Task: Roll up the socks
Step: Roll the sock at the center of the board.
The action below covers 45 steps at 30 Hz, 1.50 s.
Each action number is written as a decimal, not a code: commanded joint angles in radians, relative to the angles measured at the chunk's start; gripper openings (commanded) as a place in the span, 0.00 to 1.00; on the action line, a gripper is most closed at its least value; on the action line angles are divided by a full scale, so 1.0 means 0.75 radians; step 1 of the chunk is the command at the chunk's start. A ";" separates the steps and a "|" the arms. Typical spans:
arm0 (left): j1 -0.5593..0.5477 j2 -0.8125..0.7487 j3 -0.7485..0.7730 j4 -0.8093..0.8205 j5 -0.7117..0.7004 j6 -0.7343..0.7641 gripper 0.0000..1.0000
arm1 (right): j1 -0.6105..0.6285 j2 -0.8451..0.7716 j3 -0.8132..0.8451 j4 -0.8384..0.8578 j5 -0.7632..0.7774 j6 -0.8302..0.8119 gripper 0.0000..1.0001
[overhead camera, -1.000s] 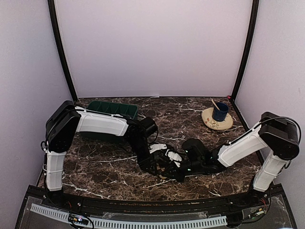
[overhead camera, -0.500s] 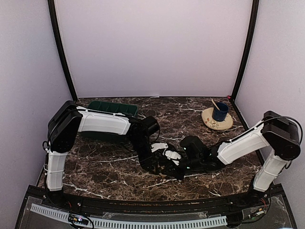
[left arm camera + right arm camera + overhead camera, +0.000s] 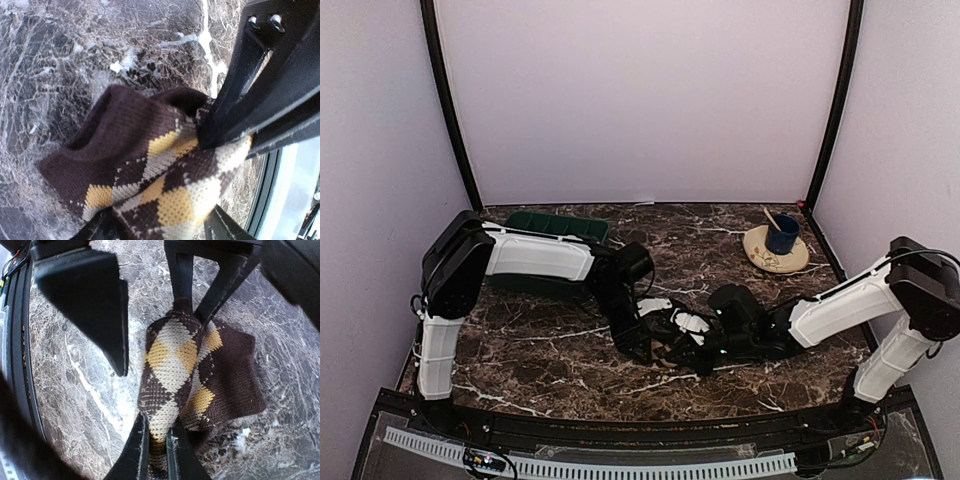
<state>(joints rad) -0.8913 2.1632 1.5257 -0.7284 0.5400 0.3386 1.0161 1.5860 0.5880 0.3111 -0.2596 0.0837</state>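
Note:
The brown-and-yellow diamond-checkered sock [image 3: 150, 170] is bunched into a folded bundle just above the marble table [image 3: 550, 350]. My left gripper [image 3: 157, 222] is part open around one end of it. My right gripper [image 3: 157, 440] is shut on the other end, pinching the fabric [image 3: 172, 365] between its narrow fingers [image 3: 137, 450]. In the top view the two grippers, left [image 3: 655, 345] and right [image 3: 692, 350], meet near the table's front centre and hide most of the sock.
A green tray [image 3: 555, 228] stands at the back left, behind the left arm. A tan plate [image 3: 765, 260] carrying a blue cup [image 3: 783, 235] sits at the back right. The table's front rail [image 3: 640, 425] runs close below the grippers.
The right arm first shifted a little left, then back right, and its elbow has swung outward. The left arm has hardly moved. The right gripper stays shut on the checkered sock, and the left stays part open around it.

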 commanded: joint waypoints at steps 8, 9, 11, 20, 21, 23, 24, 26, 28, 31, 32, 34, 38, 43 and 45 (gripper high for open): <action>0.091 0.278 -0.144 -0.113 -0.404 -0.035 0.63 | 0.003 -0.039 -0.056 0.027 -0.002 0.024 0.00; 0.096 0.269 -0.145 -0.110 -0.390 -0.035 0.63 | 0.003 -0.037 -0.058 0.032 -0.002 0.025 0.00; 0.109 0.248 -0.154 -0.101 -0.363 -0.038 0.63 | 0.003 -0.035 -0.062 0.035 -0.002 0.027 0.00; 0.166 0.144 -0.221 -0.049 -0.206 -0.049 0.63 | 0.003 -0.007 -0.040 0.007 -0.022 0.012 0.00; 0.175 0.129 -0.230 -0.041 -0.179 -0.054 0.63 | 0.003 -0.003 -0.032 -0.001 -0.024 0.006 0.00; 0.195 0.093 -0.257 -0.019 -0.139 -0.062 0.63 | 0.003 -0.001 -0.020 -0.009 -0.029 -0.004 0.00; 0.204 0.076 -0.270 -0.010 -0.129 -0.068 0.63 | 0.003 0.000 -0.012 -0.012 -0.034 -0.008 0.00; 0.217 0.044 -0.294 0.003 -0.115 -0.078 0.63 | 0.002 0.000 -0.001 -0.015 -0.047 -0.018 0.00; 0.235 0.016 -0.318 0.023 -0.094 -0.092 0.63 | 0.003 0.038 0.011 -0.026 -0.055 -0.032 0.00; 0.263 -0.043 -0.352 0.067 -0.034 -0.122 0.63 | 0.005 0.050 0.033 -0.052 -0.066 -0.057 0.00; 0.272 -0.065 -0.362 0.087 -0.011 -0.133 0.63 | 0.005 0.051 0.039 -0.060 -0.067 -0.064 0.00; 0.294 -0.105 -0.379 0.127 0.033 -0.155 0.63 | 0.007 0.056 0.049 -0.074 -0.067 -0.078 0.00; 0.329 -0.170 -0.389 0.191 0.162 -0.202 0.63 | 0.007 0.061 0.063 -0.087 -0.071 -0.100 0.00; 0.336 -0.203 -0.392 0.250 0.304 -0.245 0.65 | 0.007 0.060 0.060 -0.062 -0.078 -0.102 0.00; 0.336 -0.214 -0.409 0.286 0.330 -0.271 0.65 | 0.007 0.058 0.059 -0.051 -0.083 -0.101 0.00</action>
<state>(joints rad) -0.6411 2.0190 1.2625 -0.5327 0.8047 0.1860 1.0164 1.6222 0.6247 0.2611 -0.2981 0.0193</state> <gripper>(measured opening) 0.647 0.056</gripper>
